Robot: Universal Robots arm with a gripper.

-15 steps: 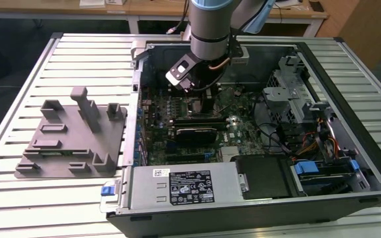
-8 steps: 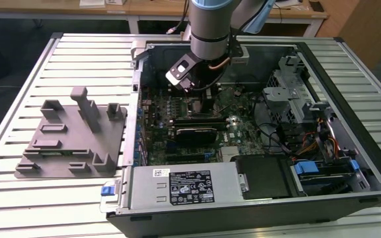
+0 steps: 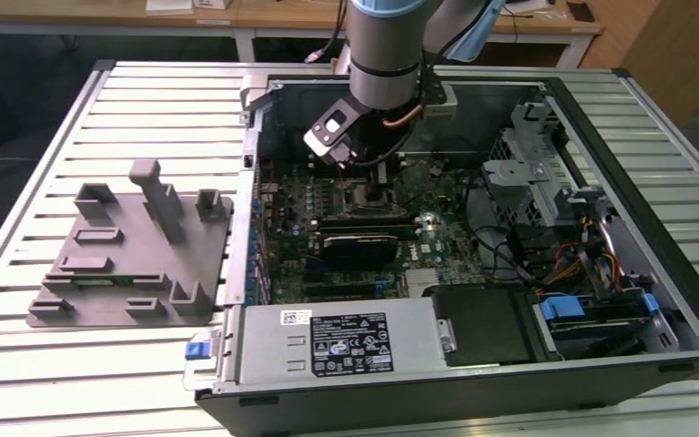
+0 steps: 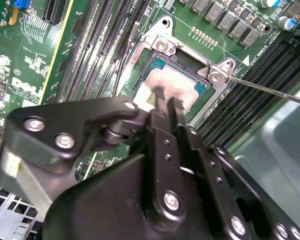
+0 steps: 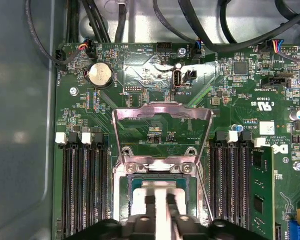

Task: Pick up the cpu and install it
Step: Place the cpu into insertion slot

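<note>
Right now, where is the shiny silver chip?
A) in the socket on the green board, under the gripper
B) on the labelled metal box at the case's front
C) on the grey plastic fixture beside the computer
A: in the second wrist view the cpu sits within the socket frame, just beneath the gripper.

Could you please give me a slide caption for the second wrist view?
Black gripper over the silver-topped square cpu lying in the motherboard's open metal socket.

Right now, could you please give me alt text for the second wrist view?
The black gripper sits right at the silver cpu, which lies in the open socket on the green motherboard. Dark memory slots run along both sides of the socket.
</note>
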